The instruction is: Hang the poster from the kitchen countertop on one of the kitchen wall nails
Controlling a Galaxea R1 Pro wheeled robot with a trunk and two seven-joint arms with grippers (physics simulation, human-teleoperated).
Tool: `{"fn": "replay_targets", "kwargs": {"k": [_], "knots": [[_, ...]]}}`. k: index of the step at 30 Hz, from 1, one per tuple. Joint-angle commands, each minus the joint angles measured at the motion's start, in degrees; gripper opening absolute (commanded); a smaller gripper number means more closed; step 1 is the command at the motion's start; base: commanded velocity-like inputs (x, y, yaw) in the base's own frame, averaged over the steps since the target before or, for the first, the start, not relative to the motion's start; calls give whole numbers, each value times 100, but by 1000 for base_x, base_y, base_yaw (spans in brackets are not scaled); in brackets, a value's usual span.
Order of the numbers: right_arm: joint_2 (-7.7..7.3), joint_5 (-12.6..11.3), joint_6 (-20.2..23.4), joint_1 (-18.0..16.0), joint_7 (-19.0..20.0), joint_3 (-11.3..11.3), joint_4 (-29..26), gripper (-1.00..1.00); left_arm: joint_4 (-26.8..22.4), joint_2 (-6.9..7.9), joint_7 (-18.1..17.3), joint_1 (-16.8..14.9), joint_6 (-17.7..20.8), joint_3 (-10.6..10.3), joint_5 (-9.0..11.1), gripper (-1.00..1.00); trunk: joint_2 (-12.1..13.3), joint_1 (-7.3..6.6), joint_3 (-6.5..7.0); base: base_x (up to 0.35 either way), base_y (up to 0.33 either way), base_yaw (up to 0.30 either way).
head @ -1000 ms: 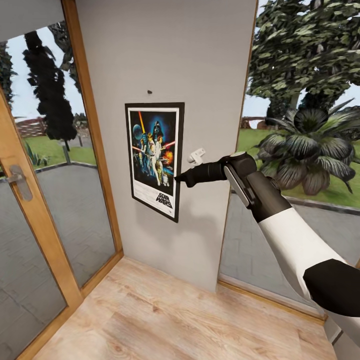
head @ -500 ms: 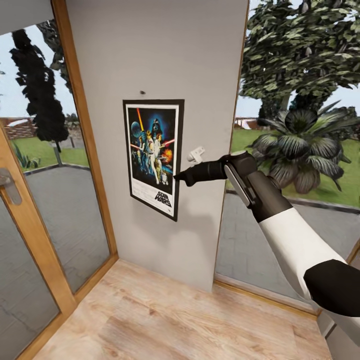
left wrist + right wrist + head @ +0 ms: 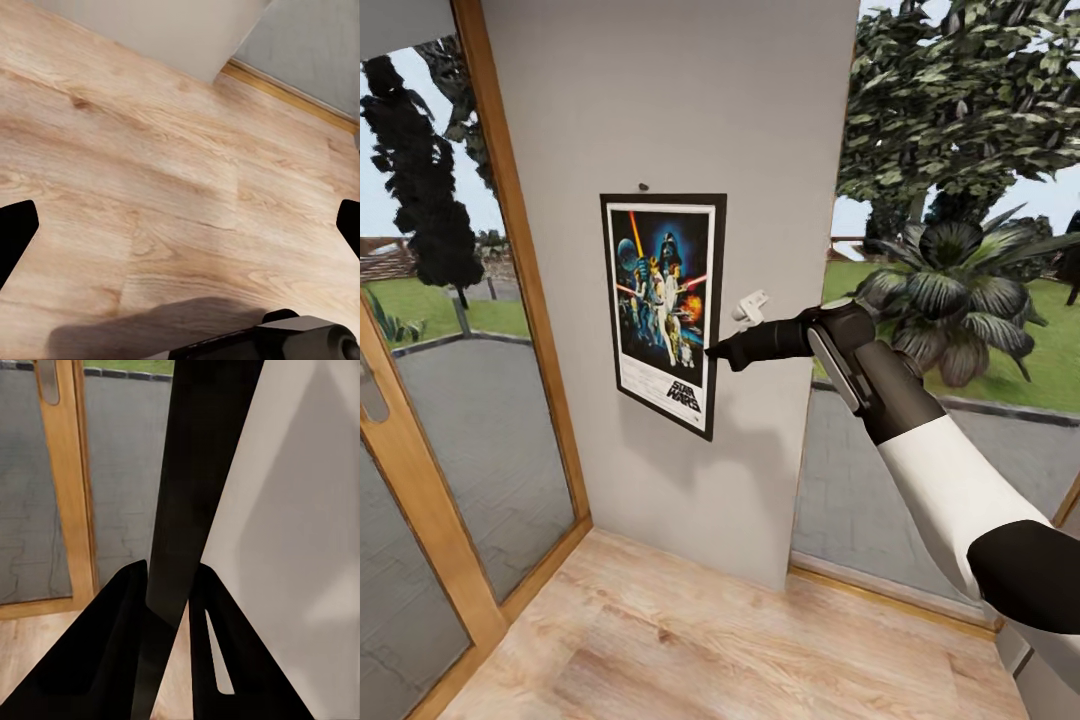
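Black-framed Star Wars poster (image 3: 663, 312) is held a little out from the grey wall panel (image 3: 690, 110) between the two big windows, its top edge just under a small dark wall nail (image 3: 644, 186), and the right gripper (image 3: 712, 352) has its fingers pinched tight on the poster's right edge. From the right wrist view you can see the dark frame edge (image 3: 191, 487) clamped between the two black fingers (image 3: 112, 660). The left gripper (image 3: 180, 225) hangs over the light wooden floor (image 3: 150, 165) with its fingertips spread wide, holding nothing.
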Motion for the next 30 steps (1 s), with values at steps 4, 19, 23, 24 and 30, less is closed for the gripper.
{"fn": "replay_targets", "kwargs": {"k": [4, 19, 23, 24, 30], "knots": [[0, -66, 53, -6, -27, 12, 2, -100, 3, 0, -24, 2, -3, 1, 21, 100, -3, 3, 0, 61, 77, -4], [2, -249, 68, -250, 336, 6, 88, -100, -1, 0, -24, 2, -1, 1, 22, 100, -3, 3, 0, 58, 66, 0], [1, -266, 77, -358, 413, 5, 129, -100, -1, 0, -24, 2, -1, 2, 22, 100, -3, 3, 0, 186, 1, 0], [1, -267, 81, -411, 424, 5, 161, -100, -1, 0, -24, 2, -2, 4, 22, 100, -3, 3, 0, 90, 0, 0], [1, -270, 92, -552, 410, 0, 312, -100, -1, 0, -24, 2, -7, 5, 22, 100, -3, 3, 0, 81, 0, 0]]}}
